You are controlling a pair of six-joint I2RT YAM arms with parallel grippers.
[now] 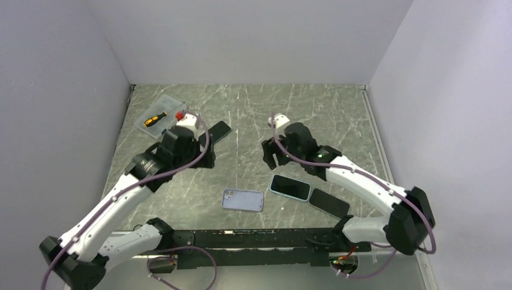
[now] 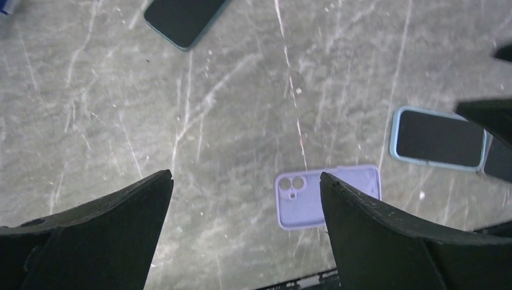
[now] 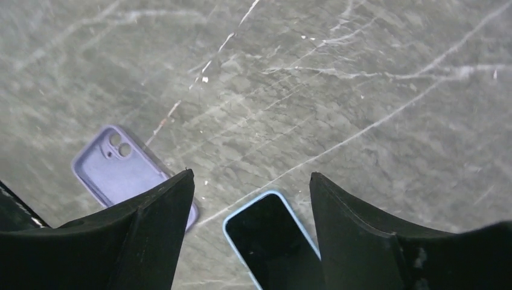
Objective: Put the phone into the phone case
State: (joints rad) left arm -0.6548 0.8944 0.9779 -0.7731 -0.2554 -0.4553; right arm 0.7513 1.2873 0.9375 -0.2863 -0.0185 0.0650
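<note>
Rounded matte lavender phone case (image 1: pixel 243 199) lies on veined grey marble table (image 1: pixel 253 115).

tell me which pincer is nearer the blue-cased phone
Right. The right pincer hovers just beyond the far end of the phone; the left pincer is well off to its left.

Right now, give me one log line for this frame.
left gripper: open, empty | right gripper: open, empty, by blue-cased phone | purple case: empty, lying flat | black phone: loose, beside blue-cased phone
</note>
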